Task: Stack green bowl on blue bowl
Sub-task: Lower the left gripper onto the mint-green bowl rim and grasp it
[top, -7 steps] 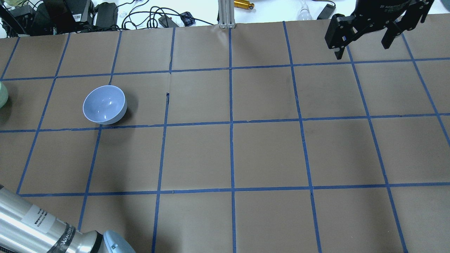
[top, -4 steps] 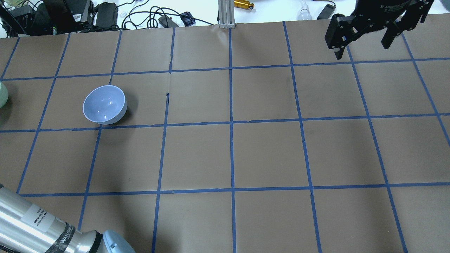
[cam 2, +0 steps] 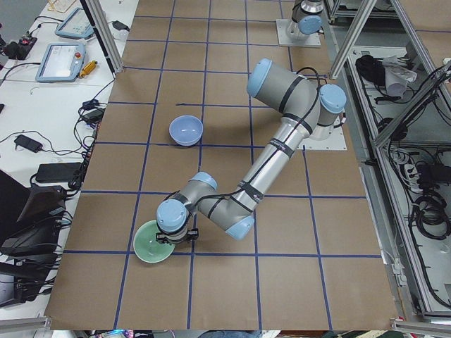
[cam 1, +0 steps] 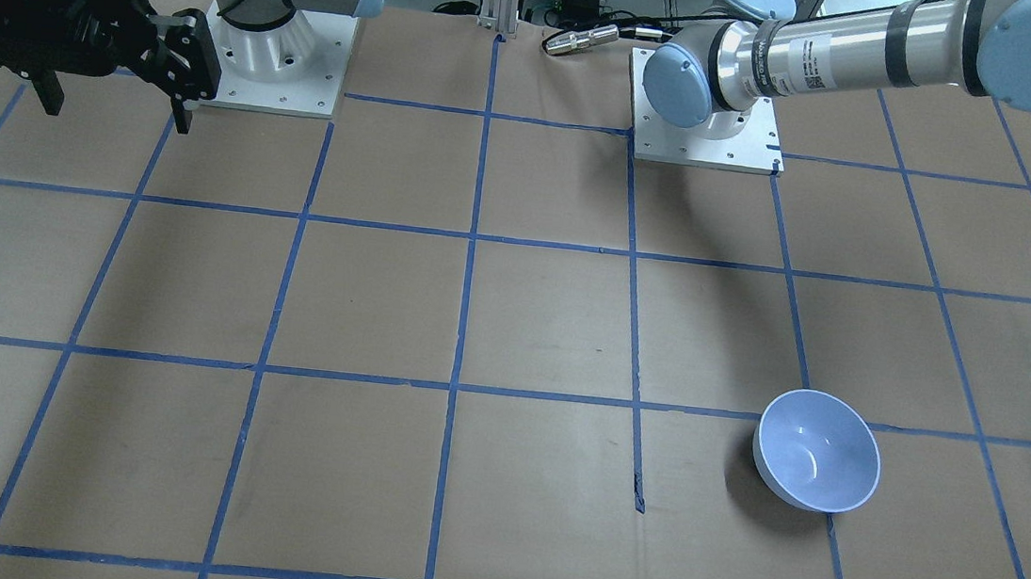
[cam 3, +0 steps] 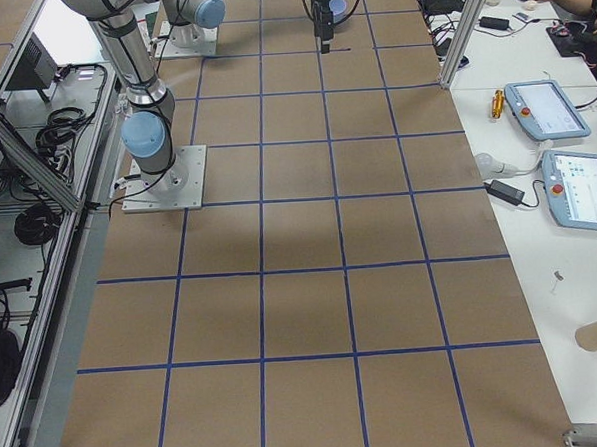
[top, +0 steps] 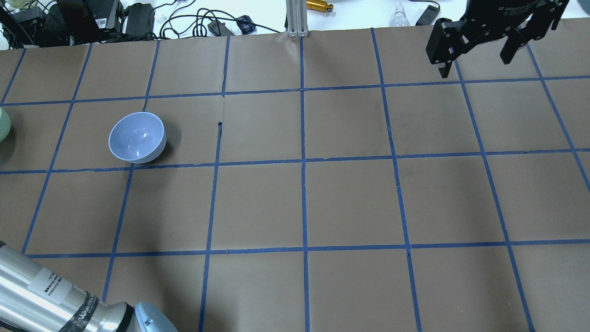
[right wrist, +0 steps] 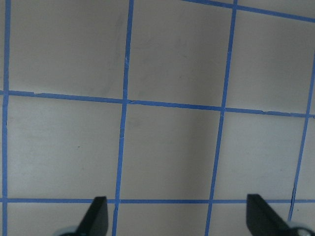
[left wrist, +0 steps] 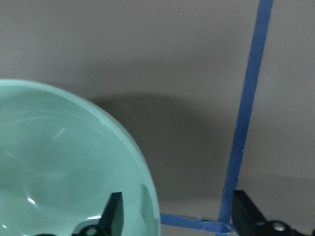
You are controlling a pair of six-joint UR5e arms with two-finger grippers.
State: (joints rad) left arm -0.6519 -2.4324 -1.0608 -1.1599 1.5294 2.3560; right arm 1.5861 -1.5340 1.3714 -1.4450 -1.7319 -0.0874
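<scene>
The green bowl (left wrist: pixel 64 162) stands on the table's left end; it shows as a sliver at the overhead view's left edge (top: pixel 2 123) and whole in the exterior left view (cam 2: pixel 150 245). My left gripper (left wrist: pixel 179 219) is open and straddles its rim, one finger inside the bowl and one outside. The blue bowl (top: pixel 137 137) stands upright and empty further in on the left half, also in the front-facing view (cam 1: pixel 817 451). My right gripper (top: pixel 474 64) is open and empty, high over the far right of the table.
The brown table cover (top: pixel 304 203) carries a blue tape grid. Cables and power bricks (top: pixel 138 18) and a metal post (top: pixel 297 18) sit beyond the far edge. My left arm's forearm (top: pixel 46 295) crosses the near left corner.
My left forearm has shifted slightly toward the near left. The green sliver at the overhead view's left edge has stayed about as wide. The right arm and the blue bowl have not moved.
</scene>
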